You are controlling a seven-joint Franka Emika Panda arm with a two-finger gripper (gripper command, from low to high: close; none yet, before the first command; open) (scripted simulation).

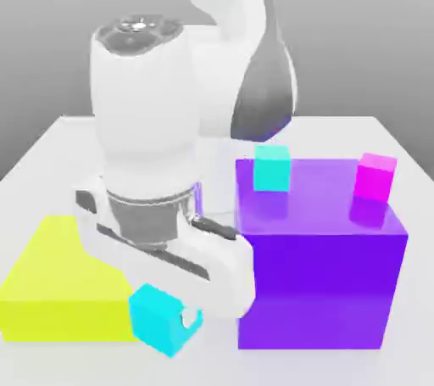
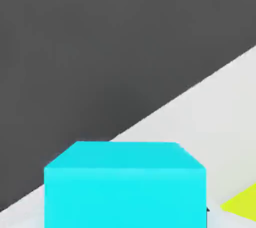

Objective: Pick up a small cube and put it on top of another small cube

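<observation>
Claw (image 1: 169,325) is clamped on the small cube (image 1: 157,318), being held at the yellow block's (image 1: 59,282) 4 o'clock corner.

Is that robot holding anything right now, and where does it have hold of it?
Yes: the claw is shut on the small sky-cyan cube, gripping it by two opposite side faces, beside the yellow block.

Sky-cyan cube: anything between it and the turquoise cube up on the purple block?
The purple block itself: its near wall rises between the sky-cyan cube, low at the tool, and the turquoise cube on top. The cube must go up over that edge. Otherwise nothing visible.
</observation>
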